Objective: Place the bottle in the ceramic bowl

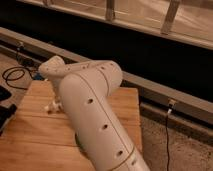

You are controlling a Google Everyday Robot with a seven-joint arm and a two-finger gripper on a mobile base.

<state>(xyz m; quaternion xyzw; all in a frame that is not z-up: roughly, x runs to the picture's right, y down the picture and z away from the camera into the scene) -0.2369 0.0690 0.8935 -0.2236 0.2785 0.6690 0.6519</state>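
Observation:
My white arm [95,120] fills the middle of the camera view and covers part of the wooden table [30,135]. The gripper is hidden behind the arm, somewhere over the table's middle. A small slim white thing, which looks like the bottle [51,106], pokes out at the arm's left edge, low over the table. I cannot tell whether it is held. A thin dark green sliver at the arm's lower left edge looks like the rim of the ceramic bowl [78,144]. The rest of the bowl is hidden.
A dark cable [12,77] lies coiled on the floor left of the table. A long grey rail [165,95] runs behind the table, with a dark wall above it. A thin cable [167,135] hangs down to the speckled floor at the right.

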